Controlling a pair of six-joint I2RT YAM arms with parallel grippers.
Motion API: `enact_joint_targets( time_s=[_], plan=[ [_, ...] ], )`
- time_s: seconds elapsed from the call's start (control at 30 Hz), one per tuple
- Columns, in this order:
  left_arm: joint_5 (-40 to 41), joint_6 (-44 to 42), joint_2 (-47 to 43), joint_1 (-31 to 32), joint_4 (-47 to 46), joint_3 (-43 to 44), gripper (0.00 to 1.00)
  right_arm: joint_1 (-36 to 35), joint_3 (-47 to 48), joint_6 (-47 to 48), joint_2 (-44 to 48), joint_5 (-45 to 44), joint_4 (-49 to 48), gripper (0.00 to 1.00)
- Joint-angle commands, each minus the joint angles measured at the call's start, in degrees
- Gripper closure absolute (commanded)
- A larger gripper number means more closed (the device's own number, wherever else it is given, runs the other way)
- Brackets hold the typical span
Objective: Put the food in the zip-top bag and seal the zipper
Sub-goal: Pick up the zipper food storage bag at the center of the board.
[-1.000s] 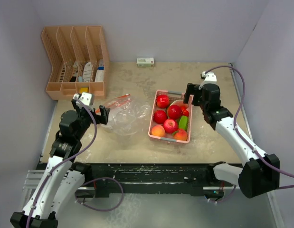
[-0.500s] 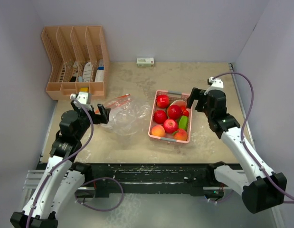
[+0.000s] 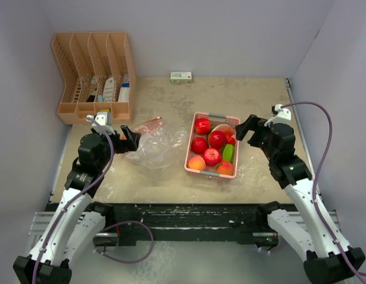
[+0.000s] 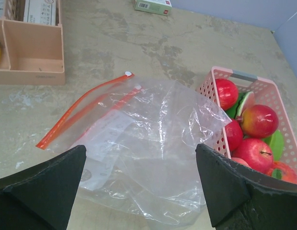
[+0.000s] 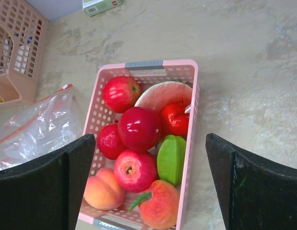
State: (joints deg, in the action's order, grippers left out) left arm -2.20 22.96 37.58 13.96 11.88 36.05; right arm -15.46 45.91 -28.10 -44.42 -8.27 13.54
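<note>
The toy fruits lie in a pink basket at mid table: red apples, orange peaches, a green piece and a watermelon slice. The clear zip-top bag with its orange zipper lies crumpled left of the basket, its zipper end open. My left gripper is open and empty at the bag's left edge; the left wrist view looks down on the bag. My right gripper is open and empty, just right of the basket.
A tan slotted organizer with small items stands at the back left. A small green-and-white box lies by the back wall. Grey walls close in the left, back and right sides.
My right arm has pulled back to the right, away from the basket's far corner. My left gripper has shifted slightly right toward the bag. The fruits and bag have not moved.
</note>
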Motion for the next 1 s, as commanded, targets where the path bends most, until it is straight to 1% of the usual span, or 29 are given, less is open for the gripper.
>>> enact_joint_targets(
  time_s=[0.0,0.1,0.27,0.4,0.97],
  plan=[
    [-0.42,5.46,1.13,0.11,-2.21,3.80,0.01,-0.10,0.40,-6.21,1.11,1.83,1.30,0.01],
    [-1.53,7.15,1.91,0.10,-2.58,4.94,0.01,-0.11,0.57,-7.33,1.94,0.54,2.21,0.01],
    [-3.57,7.20,1.76,0.10,-4.14,5.20,0.01,-0.12,1.07,-5.31,2.91,-1.50,3.04,0.01],
    [-3.93,7.57,2.47,0.11,-3.57,5.73,0.01,-0.14,1.93,-4.22,2.14,-2.89,3.80,0.01],
    [-5.32,6.83,4.21,0.19,-2.69,7.88,0.01,-0.18,2.87,-0.30,0.71,-2.22,3.71,0.00]
  ],
)
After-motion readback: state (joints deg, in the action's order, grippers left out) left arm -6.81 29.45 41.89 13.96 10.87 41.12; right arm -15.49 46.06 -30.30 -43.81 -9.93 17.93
